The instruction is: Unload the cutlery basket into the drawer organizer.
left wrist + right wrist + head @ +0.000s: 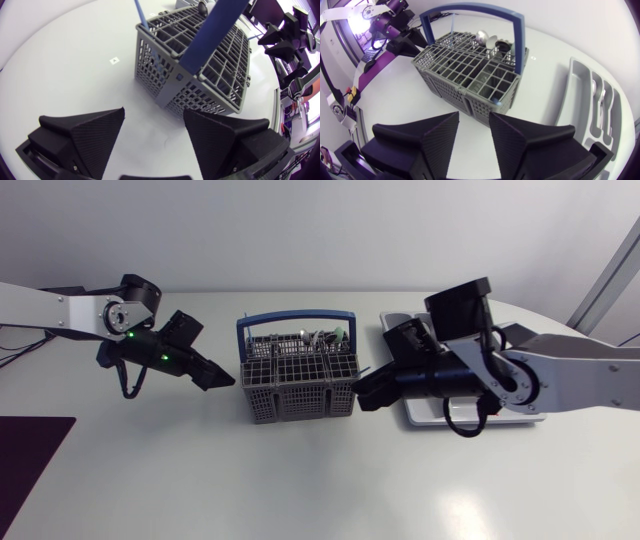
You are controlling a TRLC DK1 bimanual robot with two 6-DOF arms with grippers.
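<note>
Cutlery basket (297, 390), left tool (222, 379) beside it wide open, empty, right tool (361, 396) narrowly open, empty

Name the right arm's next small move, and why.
Probably lift the right gripper over the grey plastic cutlery basket toward the metal spoons standing in it: its fingers are open, empty and low before the basket.

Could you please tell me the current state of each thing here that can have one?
cutlery basket: upright, handle raised, cutlery inside
drawer organizer: flat on the table, holding some utensils
left gripper: open, empty
right gripper: open, empty
</note>
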